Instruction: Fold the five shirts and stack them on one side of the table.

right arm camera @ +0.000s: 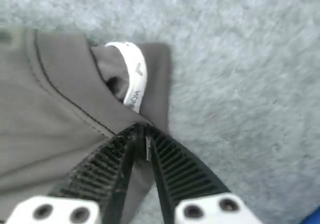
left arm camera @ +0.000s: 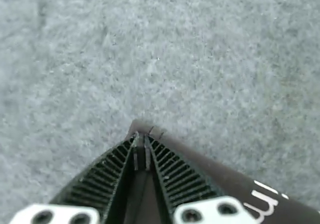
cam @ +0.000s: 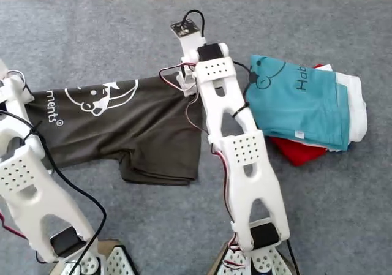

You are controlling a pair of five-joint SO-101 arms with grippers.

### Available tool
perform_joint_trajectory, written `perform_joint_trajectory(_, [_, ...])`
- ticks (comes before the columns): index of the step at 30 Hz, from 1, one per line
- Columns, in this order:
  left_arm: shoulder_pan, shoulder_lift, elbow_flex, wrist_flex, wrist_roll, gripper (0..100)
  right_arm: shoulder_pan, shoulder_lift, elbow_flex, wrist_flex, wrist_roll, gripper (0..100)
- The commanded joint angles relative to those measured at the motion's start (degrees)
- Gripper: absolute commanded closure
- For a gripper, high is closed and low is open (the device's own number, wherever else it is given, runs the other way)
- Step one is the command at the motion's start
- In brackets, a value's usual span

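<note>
The right jaws are pressed together on the edge of the dark olive shirt (right arm camera: 45, 109) right at its collar (right arm camera: 134, 79), whose white neck label lies just ahead of the tips. The left jaws are likewise shut, pinching a corner of the same shirt (left arm camera: 260, 194), with bare felt ahead of them. Between the two sets of jaws the shirt (cam: 122, 128) lies spread out print-side up, its sleeve folded back toward the arm bases. On the far side of the right jaws from the left ones, close beside the right arm (cam: 245, 158), sits the folded stack: a teal shirt (cam: 300, 100) on top, a white shirt (cam: 355, 103) under it, and a red shirt (cam: 297, 151) at the bottom. The counter (cam: 343, 214) is covered in grey felt; beyond both jaws it runs bare to the far edge. The left arm (cam: 27, 183) stands at the border of the high view.
</note>
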Motion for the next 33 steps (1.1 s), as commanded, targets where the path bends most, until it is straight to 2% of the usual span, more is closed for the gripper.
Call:
perform_joint_trajectory(1, [-0.7,2.5,-7.4,3.1,-0.3,97,1.6,-0.3,-2.4,1.2,0.0,98.1])
perform_joint_trajectory(6, [-1.4,3.7,-10.1,3.3,-0.3,97,1.1,-0.3,-16.2,8.3,0.0,97.7])
perform_joint_trajectory(10, [-2.8,-0.6,-11.7,7.8,-0.1,97,1.1,-0.1,-30.5,15.6,0.5,97.2])
perform_joint_trajectory(14, [-4.3,-6.6,-11.4,11.2,3.9,97,-1.7,-3.6,-26.3,15.6,6.6,92.3])
perform_joint_trajectory(17, [-5.6,-10.4,-8.7,11.6,5.2,97,-6.8,-10.1,-16.4,15.6,11.9,91.4])
perform_joint_trajectory(22, [-10.1,-17.9,-1.4,12.0,7.2,97,-14.5,-27.2,11.6,15.5,23.2,91.3])
perform_joint_trajectory(26, [-10.4,-27.8,11.9,10.9,6.9,97,-18.0,-39.7,33.1,14.0,29.9,91.2])
perform_joint_trajectory(29, [-12.1,-36.3,26.3,1.7,6.9,97,-20.1,-46.5,46.5,9.8,31.4,91.0])
perform_joint_trajectory(33, [-16.4,-41.8,43.4,-15.8,7.4,97,-24.1,-50.8,61.6,-1.7,31.6,91.0])
